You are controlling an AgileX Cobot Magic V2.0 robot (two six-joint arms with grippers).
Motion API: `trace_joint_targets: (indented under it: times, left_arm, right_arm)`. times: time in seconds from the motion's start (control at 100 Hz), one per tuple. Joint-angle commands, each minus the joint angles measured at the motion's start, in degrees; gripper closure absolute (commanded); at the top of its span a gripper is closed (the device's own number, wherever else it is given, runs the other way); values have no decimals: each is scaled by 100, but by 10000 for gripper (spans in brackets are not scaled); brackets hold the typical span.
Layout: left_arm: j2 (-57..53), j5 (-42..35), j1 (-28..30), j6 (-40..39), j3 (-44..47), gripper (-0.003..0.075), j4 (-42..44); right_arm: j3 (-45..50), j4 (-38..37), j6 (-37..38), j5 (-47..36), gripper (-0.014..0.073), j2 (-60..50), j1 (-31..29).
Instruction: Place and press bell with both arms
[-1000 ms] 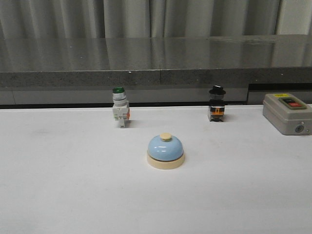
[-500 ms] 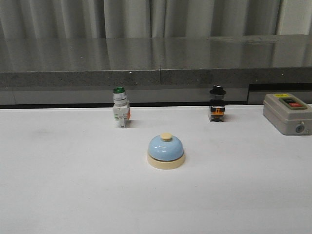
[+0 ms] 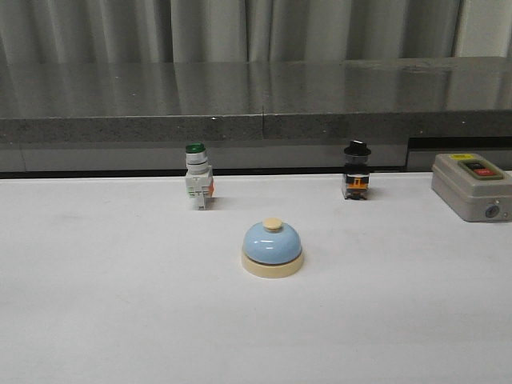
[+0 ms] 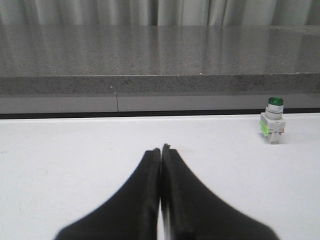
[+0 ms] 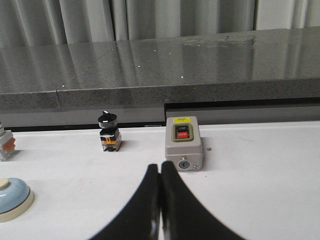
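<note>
The light-blue bell (image 3: 272,248) with a cream base and knob stands upright near the middle of the white table; its edge also shows in the right wrist view, bell (image 5: 12,198). Neither arm appears in the front view. In the left wrist view my left gripper (image 4: 161,148) is shut, black fingers pressed together, nothing between them, well above bare table with the bell out of that view. My right gripper (image 5: 160,166) is likewise shut and empty, apart from the bell and pointing toward the grey box.
A green-capped white push-button switch (image 3: 197,186) and a black-knobbed selector switch (image 3: 356,170) stand behind the bell. A grey box with red and black buttons (image 3: 472,186) sits at the far right. A dark stone ledge (image 3: 256,116) runs along the table's back edge.
</note>
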Motion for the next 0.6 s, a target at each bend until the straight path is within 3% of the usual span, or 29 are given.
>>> trace_joint_targets:
  times: [0.0, 0.59]
  left_arm:
    - [-283, -572, 112, -42, 56, 740, 5]
    - [-534, -816, 222, -42, 328, 740, 41]
  right_arm:
    - [-89, -5, -22, -497, 654, 47, -41]
    - [-89, -5, -22, -497, 654, 47, -41]
